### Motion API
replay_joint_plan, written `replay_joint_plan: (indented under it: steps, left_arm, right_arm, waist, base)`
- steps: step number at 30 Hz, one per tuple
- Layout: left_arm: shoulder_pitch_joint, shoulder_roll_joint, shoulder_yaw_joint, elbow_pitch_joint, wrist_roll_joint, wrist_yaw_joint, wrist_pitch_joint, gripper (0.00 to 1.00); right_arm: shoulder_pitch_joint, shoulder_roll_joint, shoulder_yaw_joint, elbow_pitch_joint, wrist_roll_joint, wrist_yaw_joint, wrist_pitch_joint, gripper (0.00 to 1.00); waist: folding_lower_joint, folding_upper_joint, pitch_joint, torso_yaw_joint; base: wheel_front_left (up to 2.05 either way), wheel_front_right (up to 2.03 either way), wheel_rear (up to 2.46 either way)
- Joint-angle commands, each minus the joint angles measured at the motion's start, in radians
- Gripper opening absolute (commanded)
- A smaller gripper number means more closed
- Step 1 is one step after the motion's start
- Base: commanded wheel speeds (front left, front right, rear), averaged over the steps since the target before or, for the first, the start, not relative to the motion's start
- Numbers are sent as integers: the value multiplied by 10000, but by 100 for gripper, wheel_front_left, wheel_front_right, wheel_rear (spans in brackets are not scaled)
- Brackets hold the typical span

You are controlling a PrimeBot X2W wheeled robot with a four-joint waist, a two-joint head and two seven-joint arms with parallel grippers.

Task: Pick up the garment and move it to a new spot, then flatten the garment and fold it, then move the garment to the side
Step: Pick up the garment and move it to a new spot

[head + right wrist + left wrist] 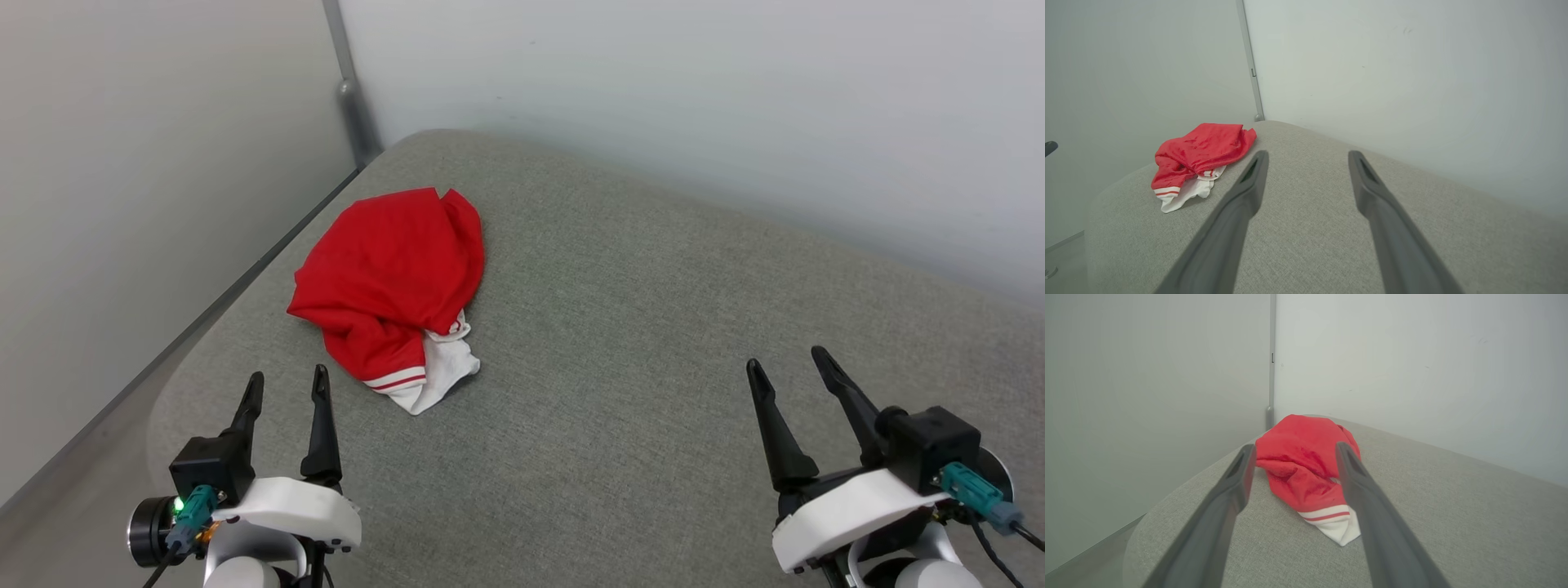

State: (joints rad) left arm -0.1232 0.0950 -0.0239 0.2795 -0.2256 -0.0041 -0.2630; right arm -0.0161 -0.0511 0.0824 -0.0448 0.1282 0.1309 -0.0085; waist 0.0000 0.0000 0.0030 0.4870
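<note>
The garment (390, 273), a red jersey tee of light knit with white sleeves and red-and-white striped trim, is lying crumpled left of centre in the head frame. It is resting on the grey fabric-covered desk (653, 367), near the desk's rounded corner at the upper left where two pale walls (694, 98) are meeting. Nothing is gripping it, so the pick-up is judged not yet begun.

The left jaws are standing wide open and empty at the lower left of the head frame. Their long dark fingers (322, 412) are pointing up toward the heap, near its white hem but apart from the cloth. In the left wrist frame the heap is sitting framed between them, so this arm is probably lining up for the first grasp. The right jaws are gaping open and empty at the lower right, well apart from the cloth, seemingly waiting.

The garment is looking bunched and domed, its red body folding over itself, a white sleeve with a striped band spilling out at the lower edge; no lettering is showing
</note>
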Motion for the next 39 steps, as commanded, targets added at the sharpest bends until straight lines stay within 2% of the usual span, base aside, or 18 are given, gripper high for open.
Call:
replay_joint_plan:
  steps: [1,9,11,17,20,24,30,36,39]
  left_arm:
    - [38,-5,2,-57,13,51,-25,100]
    - [-737,137,151,31,40,173,-24,100]
    - [-1241,124,146,93,18,218,54,100]
    - [-3492,743,522,341,-91,405,913,100]
    - [-4627,1238,744,377,-184,467,1772,100]
    - [-5839,2023,935,796,-477,201,3427,100]
    - [-6769,3352,1106,2471,-814,-190,6404,100]
    - [-6650,3765,1409,4070,-1599,-476,8502,100]
    - [-6444,3682,1584,4679,-2073,-549,9395,100]
  right_arm:
    - [-86,13,45,-45,-96,-3,33,100]
    - [-505,12,331,-321,-306,-3,325,100]
    - [-693,12,323,-427,-395,-3,418,100]
    - [-1336,10,431,-786,-744,-3,706,100]
    - [-1658,7,411,-936,-823,-3,696,100]
    - [-2044,7,312,-1009,-847,-3,537,100]
    - [-2438,7,295,-739,-680,-3,238,100]
    - [-2690,9,315,-390,-583,-3,-17,100]
    - [-2780,8,312,-276,-604,-3,-83,100]
  waist:
    - [0,0,50,-4]
    - [0,0,608,-412]
    - [0,0,877,-589]
    - [0,0,1986,-1280]
    - [0,0,2582,-1710]
    - [0,0,3315,-2261]
    - [0,0,4131,-2969]
    - [0,0,4493,-3320]
    - [0,0,4540,-3361]
  base:
    - [0,0,0]
    - [0,0,0]
    - [0,0,0]
    - [0,0,0]
    - [0,0,0]
    - [0,0,0]
    - [0,0,0]
    - [0,0,0]
    - [0,0,0]
